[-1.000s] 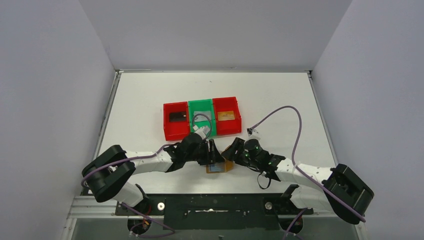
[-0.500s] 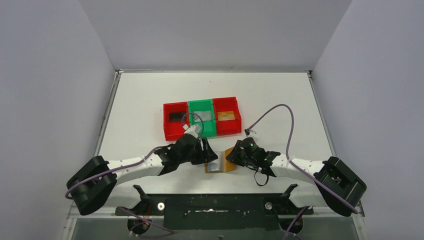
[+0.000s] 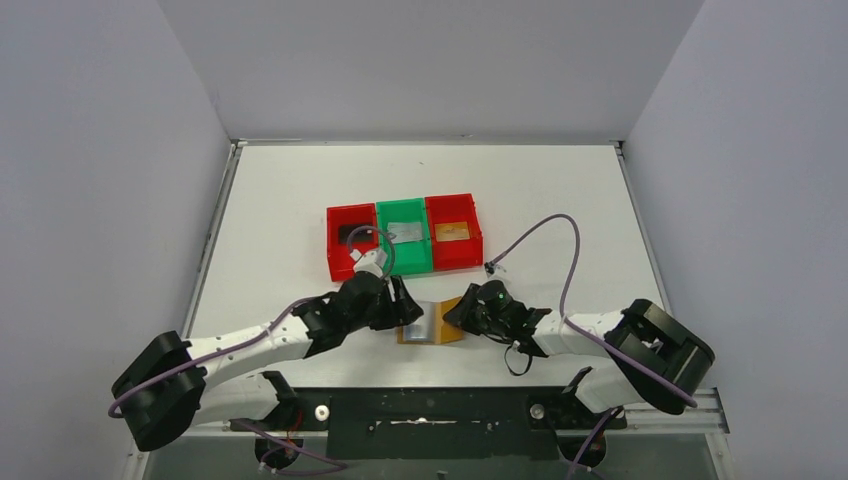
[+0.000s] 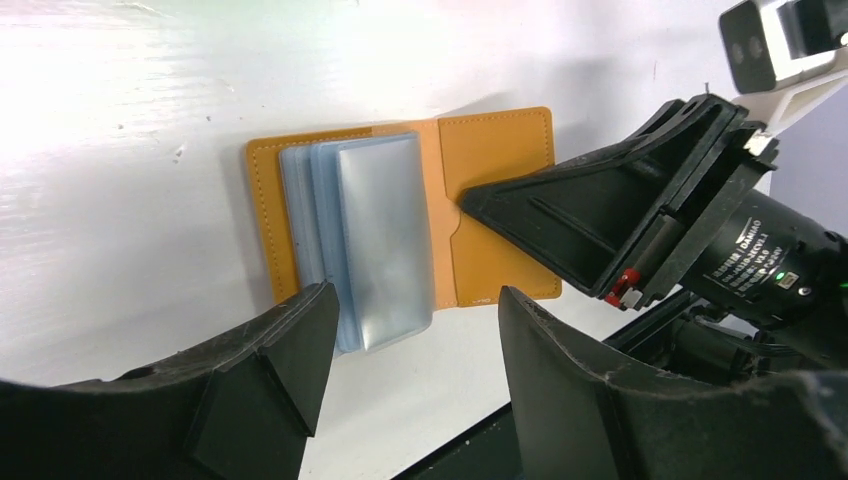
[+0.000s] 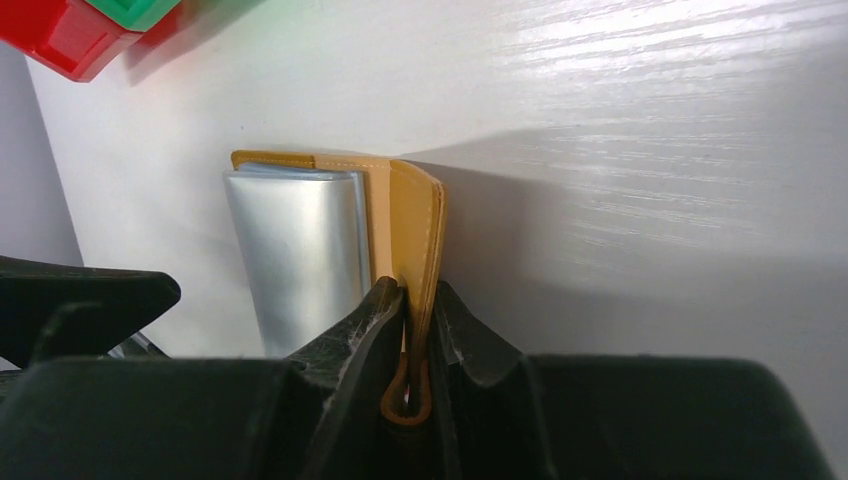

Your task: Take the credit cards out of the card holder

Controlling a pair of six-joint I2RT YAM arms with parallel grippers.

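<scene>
Showing white letters, the black motor body (image 4: 770,250) behind the right gripper (image 5: 415,300) is carrying a word that seems to read DAMIAO. The smaller line under it is too small to read.

Three bins are standing in one row, touching side by side, at 12 o'clock from the card holder (image 3: 428,327). The left red bin (image 3: 340,268) is holding the black card (image 3: 352,234), which a cable is partly hiding. The green bin (image 3: 404,208) in the middle is holding the silver-grey card (image 3: 405,232), and the right red bin (image 3: 455,262) is holding the orange-brown card (image 3: 452,231).

The card holder is lying open on the white table (image 3: 300,180), near its 6 o'clock edge, with the pale blue-grey sleeves (image 4: 375,235) facing up. At 3 o'clock of the holder, the right gripper is pinching the tan flap – its fingers are closed on the flap's edge, which is standing up between them. At 9 o'clock, the left gripper (image 4: 415,320) is hovering over the sleeves with its fingers apart, gripping nothing.
</scene>
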